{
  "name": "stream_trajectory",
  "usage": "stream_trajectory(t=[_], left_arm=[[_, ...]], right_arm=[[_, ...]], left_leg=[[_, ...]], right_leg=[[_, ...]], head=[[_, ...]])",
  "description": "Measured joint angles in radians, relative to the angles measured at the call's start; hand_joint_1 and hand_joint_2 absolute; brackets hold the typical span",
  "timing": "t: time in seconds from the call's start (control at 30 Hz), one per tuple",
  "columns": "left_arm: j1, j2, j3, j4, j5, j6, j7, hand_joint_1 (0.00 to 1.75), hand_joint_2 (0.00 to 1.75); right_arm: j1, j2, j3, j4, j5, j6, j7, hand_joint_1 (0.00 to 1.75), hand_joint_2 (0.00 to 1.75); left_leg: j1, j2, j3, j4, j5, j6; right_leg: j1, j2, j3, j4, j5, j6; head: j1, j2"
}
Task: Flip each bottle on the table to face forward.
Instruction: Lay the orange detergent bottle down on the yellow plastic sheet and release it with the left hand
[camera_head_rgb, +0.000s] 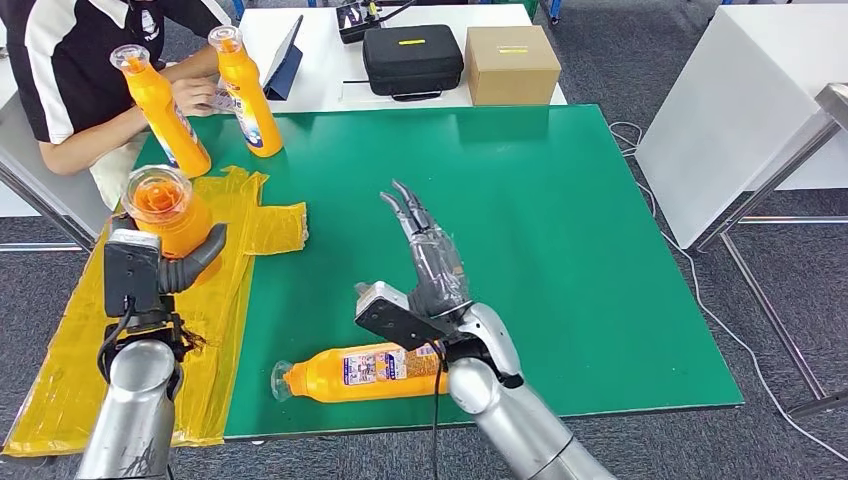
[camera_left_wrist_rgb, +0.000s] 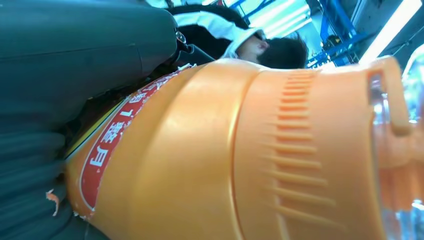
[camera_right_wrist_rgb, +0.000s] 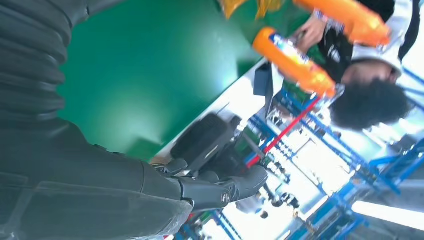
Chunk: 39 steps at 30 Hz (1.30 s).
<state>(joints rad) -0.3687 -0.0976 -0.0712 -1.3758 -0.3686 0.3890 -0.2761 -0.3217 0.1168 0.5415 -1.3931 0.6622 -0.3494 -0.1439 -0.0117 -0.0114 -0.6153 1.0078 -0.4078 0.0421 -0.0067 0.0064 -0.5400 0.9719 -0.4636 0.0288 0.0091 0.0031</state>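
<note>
Green table top (camera_head_rgb: 560, 250) has yellow plastic sheet (camera_head_rgb: 225, 300) on one side. Left hand (camera_head_rgb: 165, 262) holds an orange bottle (camera_head_rgb: 165, 210) upright. Right hand (camera_head_rgb: 425, 255) is wide and holds nothing, above another orange bottle lying down (camera_head_rgb: 360, 372).

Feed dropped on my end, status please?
Left hand grips upright orange plastic bottle. Right hand open above green table. Another orange bottle lying flat at near edge.

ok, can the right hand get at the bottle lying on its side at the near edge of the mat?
Probably yes. The right hand is open and holds nothing, raised just beyond the lying orange bottle. No object lies between them on the green mat, though the forearm partly covers the bottle's base.
</note>
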Motion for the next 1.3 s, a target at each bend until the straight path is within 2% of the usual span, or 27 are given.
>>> stream_trajectory(t=[0.17, 0.33, 0.43, 0.5, 0.63, 0.73, 0.87, 1.0, 1.13, 1.23, 1.27, 1.3], left_arm=[[0.003, 0.014, 0.012, -0.001, -0.097, 0.020, 0.004, 1.58, 1.75], [0.014, 0.034, 0.012, -0.001, -0.349, 0.038, 0.049, 1.59, 1.75], [0.018, 0.040, 0.011, -0.001, -0.426, 0.040, 0.075, 1.54, 1.75], [0.019, 0.045, 0.005, 0.001, -0.514, 0.039, 0.112, 1.50, 1.75], [0.021, 0.055, -0.016, 0.036, -0.777, 0.027, 0.203, 1.56, 1.75], [0.015, 0.056, -0.031, 0.100, -0.888, 0.001, 0.232, 1.56, 1.75], [-0.014, 0.046, -0.060, 0.209, -0.930, -0.040, 0.236, 1.63, 1.75], [-0.050, 0.029, -0.086, 0.309, -0.951, -0.051, 0.251, 1.60, 1.75], [-0.057, 0.039, -0.141, 0.357, -0.852, -0.054, 0.333, 1.61, 1.75], [-0.066, 0.049, -0.201, 0.390, -0.817, -0.035, 0.346, 1.59, 1.75], [-0.067, 0.049, -0.212, 0.399, -0.817, -0.033, 0.343, 1.55, 1.75], [-0.068, 0.050, -0.220, 0.406, -0.818, -0.032, 0.341, 1.25, 1.75]], right_arm=[[0.029, -0.016, -0.032, -0.046, 0.035, -0.030, -0.001, 0.00, 1.75], [0.056, -0.036, -0.066, -0.094, 0.063, -0.054, -0.001, 0.00, 1.75], [0.064, -0.045, -0.077, -0.114, 0.070, -0.058, -0.001, 0.00, 1.75], [0.071, -0.049, -0.081, -0.124, 0.076, -0.059, -0.001, 0.00, 1.75], [0.089, -0.052, -0.087, -0.140, 0.086, -0.058, -0.007, 0.00, 1.75], [0.093, -0.053, -0.090, -0.142, 0.088, -0.055, -0.013, 0.00, 1.75], [0.088, -0.053, -0.091, -0.143, 0.086, -0.042, -0.012, 0.00, 1.75], [0.084, -0.052, -0.091, -0.144, 0.089, -0.026, -0.005, 0.00, 1.75], [0.088, -0.034, -0.110, -0.144, 0.121, 0.021, -0.039, 0.00, 1.75], [0.091, -0.022, -0.120, -0.144, 0.127, 0.034, -0.047, 0.00, 1.75], [0.092, -0.021, -0.121, -0.144, 0.127, 0.034, -0.047, 0.00, 1.75], [0.092, -0.020, -0.122, -0.144, 0.126, 0.034, -0.046, 0.00, 1.75]], left_leg=[[0.000, 0.000, 0.000, 0.000, 0.000, 0.000], [0.000, 0.000, 0.000, 0.000, 0.000, 0.000], [0.000, 0.000, 0.000, 0.000, 0.000, 0.000], [0.000, 0.000, 0.000, 0.000, 0.000, 0.000], [0.000, 0.000, 0.000, 0.000, 0.000, 0.000], [0.000, 0.000, 0.000, 0.000, 0.000, 0.000], [0.000, 0.000, 0.000, 0.000, 0.000, 0.000], [0.000, 0.000, 0.000, 0.000, 0.000, 0.000], [-0.001, 0.001, 0.000, 0.000, 0.000, 0.000], [0.000, -0.002, -0.001, 0.000, 0.000, 0.000], [0.000, -0.001, -0.001, 0.000, 0.000, 0.000], [0.000, 0.000, -0.001, 0.000, 0.000, 0.000]], right_leg=[[0.000, 0.000, 0.000, 0.000, 0.000, 0.000], [0.000, 0.000, 0.000, 0.000, 0.000, 0.000], [0.000, 0.000, 0.000, 0.000, 0.000, 0.000], [0.000, 0.000, 0.000, 0.000, 0.000, 0.000], [0.000, 0.000, 0.000, 0.000, 0.000, 0.000], [0.000, 0.000, -0.001, 0.000, 0.000, 0.000], [0.000, 0.000, 0.000, 0.000, 0.000, 0.000], [0.000, 0.000, 0.000, 0.000, 0.000, 0.000], [0.000, 0.000, -0.001, 0.000, 0.000, 0.000], [0.000, -0.001, -0.001, 0.000, 0.000, 0.000], [0.000, -0.001, -0.001, 0.000, 0.000, 0.000], [0.000, -0.001, -0.001, 0.000, 0.000, 0.000]], head=[[0.000, 0.000], [0.000, 0.000], [0.000, 0.000], [0.000, 0.000], [0.000, 0.000], [0.000, 0.000], [0.000, 0.000], [0.000, 0.000], [0.000, 0.000], [0.000, 0.000], [0.000, 0.000], [0.000, 0.000]])
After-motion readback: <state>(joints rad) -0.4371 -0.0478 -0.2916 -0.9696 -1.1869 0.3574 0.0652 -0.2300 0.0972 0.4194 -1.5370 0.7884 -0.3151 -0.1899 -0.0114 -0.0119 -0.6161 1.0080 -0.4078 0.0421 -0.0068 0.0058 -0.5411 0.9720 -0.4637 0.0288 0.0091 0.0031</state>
